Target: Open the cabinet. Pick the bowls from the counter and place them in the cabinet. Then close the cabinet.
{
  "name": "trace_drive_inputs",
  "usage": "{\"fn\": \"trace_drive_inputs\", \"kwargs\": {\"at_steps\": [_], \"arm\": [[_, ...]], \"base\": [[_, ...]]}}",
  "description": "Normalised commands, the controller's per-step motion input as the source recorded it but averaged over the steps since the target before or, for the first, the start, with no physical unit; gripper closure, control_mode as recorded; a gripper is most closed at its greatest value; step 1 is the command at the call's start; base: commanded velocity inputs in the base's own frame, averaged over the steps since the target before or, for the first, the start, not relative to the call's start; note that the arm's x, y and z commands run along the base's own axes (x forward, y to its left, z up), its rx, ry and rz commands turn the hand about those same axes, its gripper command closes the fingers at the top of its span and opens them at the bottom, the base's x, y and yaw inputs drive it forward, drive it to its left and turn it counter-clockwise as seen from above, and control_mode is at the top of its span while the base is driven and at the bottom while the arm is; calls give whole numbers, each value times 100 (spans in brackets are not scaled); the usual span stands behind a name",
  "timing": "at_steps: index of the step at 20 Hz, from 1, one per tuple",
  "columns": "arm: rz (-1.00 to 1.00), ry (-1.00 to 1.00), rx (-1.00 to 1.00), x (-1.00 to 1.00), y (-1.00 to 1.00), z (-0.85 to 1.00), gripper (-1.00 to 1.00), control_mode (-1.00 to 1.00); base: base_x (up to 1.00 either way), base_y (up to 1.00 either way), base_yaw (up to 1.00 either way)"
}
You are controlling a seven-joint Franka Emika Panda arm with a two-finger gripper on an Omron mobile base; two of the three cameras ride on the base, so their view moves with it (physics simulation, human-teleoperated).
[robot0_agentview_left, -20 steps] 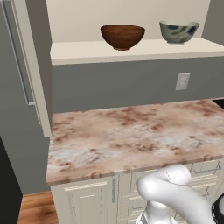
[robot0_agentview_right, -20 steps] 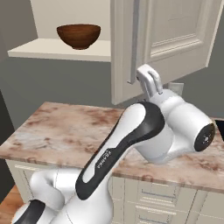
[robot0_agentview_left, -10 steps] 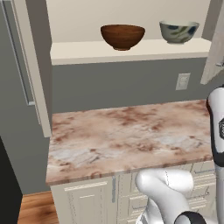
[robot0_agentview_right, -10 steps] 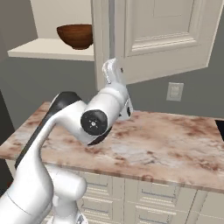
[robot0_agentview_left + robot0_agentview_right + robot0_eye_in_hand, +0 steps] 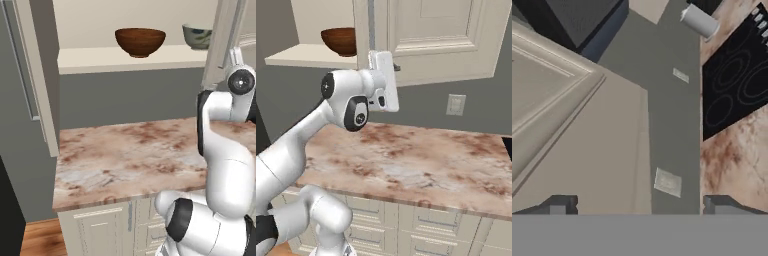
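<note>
end effector wide open, empty — cabinet door right before it, brown bowl on the shelf beyond

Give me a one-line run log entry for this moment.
phase: closing cabinet | gripper: open, empty, at right door | bowls: brown bowl and grey-green bowl on shelf | counter: no bowls

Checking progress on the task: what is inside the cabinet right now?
On the cabinet shelf sit the wooden bowl and, further right, the grey-green bowl, partly hidden by the right door. Anything behind that door is covered.
</note>
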Motion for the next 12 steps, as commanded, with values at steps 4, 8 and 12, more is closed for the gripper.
{"fn": "trace_drive_inputs", "kwargs": {"at_steps": [4, 8, 12], "arm": [[-4, 26, 9, 84, -7, 3, -100, -100], [0, 16, 15, 79, 0, -29, -100, -100], [3, -10, 14, 74, 0, -46, -100, -100]], "base": [[0, 0, 0], [0, 0, 0], [0, 0, 0]]}}
